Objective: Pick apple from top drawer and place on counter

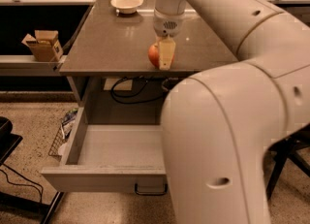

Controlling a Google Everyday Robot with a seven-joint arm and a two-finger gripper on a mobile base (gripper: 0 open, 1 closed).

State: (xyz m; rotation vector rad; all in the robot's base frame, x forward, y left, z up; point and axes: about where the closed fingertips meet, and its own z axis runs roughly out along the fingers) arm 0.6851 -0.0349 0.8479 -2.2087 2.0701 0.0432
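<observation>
The apple [153, 55] was out of the open top drawer [116, 148], clamped between the fingers [166, 53] of the gripper [160, 58] at the counter's [106, 48] 6 o'clock edge. By my judgement only setting down and releasing remained. A white bowl [127, 3] sat at 11 o'clock.

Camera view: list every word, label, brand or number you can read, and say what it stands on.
None can be read.
Small brown cardboard box at left: no legible print.
White gripper, shut on the round red-orange apple at the front edge of the glossy brown-grey counter: no markings.
</observation>
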